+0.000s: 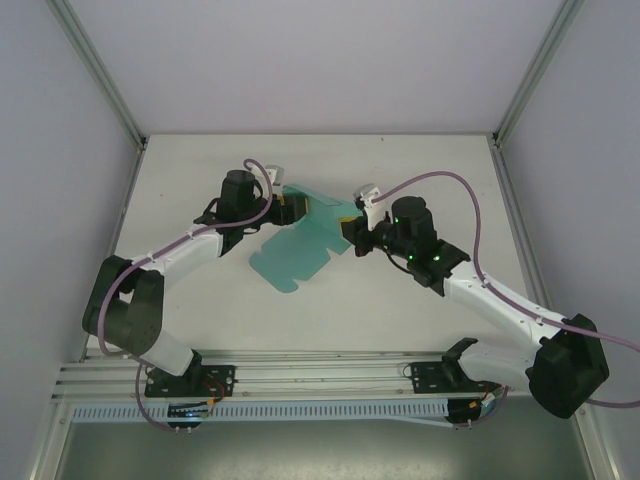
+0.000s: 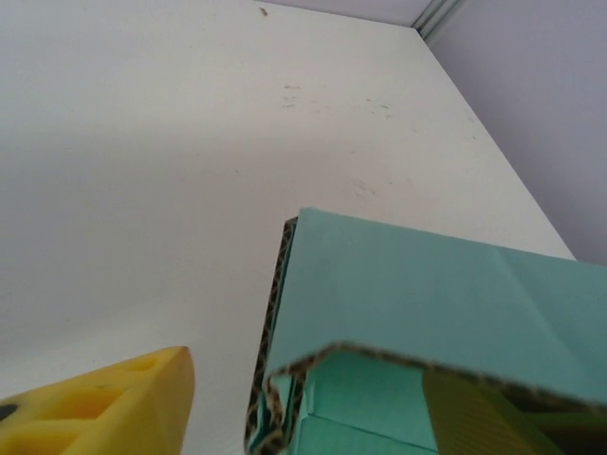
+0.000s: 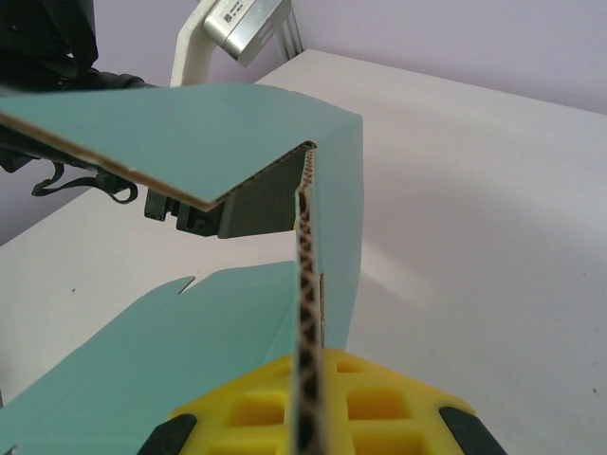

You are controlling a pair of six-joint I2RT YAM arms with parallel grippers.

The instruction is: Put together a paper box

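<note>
Paper box: teal corrugated card, smooth matt face, brown fluted core showing at the cut edges. No print on it. It sits mid-table between the two arms. The near-left part lies flat on the white table, with rounded corners and small notches along its edge; the far part is folded up into a wall with a panel bent over it. Right gripper is clamped on the upright wall, a yellow cut-out pad on each side of the fluted edge. Left gripper is at the far-left end of the fold, fingers spread, and the yellow finger is clear of the card. Grey camera block carries a tiny label, unreadable. Table is matt with a few dark specks.
</note>
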